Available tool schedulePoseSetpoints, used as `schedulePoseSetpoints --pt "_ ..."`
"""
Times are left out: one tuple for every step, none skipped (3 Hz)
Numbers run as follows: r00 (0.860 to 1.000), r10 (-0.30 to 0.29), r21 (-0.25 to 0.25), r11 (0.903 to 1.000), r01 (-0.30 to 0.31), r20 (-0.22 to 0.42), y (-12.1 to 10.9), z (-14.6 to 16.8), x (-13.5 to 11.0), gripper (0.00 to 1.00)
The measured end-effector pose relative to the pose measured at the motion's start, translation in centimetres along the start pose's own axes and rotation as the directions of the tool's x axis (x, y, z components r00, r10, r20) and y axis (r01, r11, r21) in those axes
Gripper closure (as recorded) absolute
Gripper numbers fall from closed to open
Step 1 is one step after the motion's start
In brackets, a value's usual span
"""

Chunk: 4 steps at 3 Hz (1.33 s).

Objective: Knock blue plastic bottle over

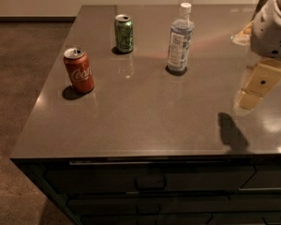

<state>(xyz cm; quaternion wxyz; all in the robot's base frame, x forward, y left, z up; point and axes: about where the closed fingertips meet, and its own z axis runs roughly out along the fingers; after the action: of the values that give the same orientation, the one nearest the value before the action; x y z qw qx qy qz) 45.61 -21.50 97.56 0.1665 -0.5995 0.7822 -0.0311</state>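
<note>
Hanging at the far right of the view, the pincer (249,97) points down over the dark counter (145,121), below the white housing of the arm (271,29). It is fully open, and it has hold of nothing. Its shadow (232,132) lies on the counter just left of it, toward the front edge.

Farthest to the left of the pincer stands the red Coca-Cola can (78,71), upright and close to the left edge of the counter; beyond that edge is the brown floor (18,78). The green can (123,33) is also far left of the pincer but farther back, upright, a little inward from the left edge and well apart from the red can. The blue plastic bottle (180,39) is the nearest thing to the pincer: it stands upright, white cap on, to the left and somewhat behind it, near the middle of the counter. Between bottle and pincer the surface is bare. A wide bare strip runs along the front edge, with drawers (150,182) under it.
</note>
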Motion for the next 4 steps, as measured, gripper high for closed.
schedulePoseSetpoints --pt "0.999 0.025 0.004 0.9997 -0.025 0.022 -2.6 1.1 -0.8 0.0" --pt "0.995 0.067 0.02 0.9974 -0.069 0.07 -5.9 2.3 -2.0 0.0" --pt "0.978 0.14 0.035 0.9884 -0.148 0.157 -9.9 3.5 -3.1 0.0" --pt "0.948 0.204 0.032 0.9754 -0.218 0.245 -13.4 5.2 -4.5 0.0"
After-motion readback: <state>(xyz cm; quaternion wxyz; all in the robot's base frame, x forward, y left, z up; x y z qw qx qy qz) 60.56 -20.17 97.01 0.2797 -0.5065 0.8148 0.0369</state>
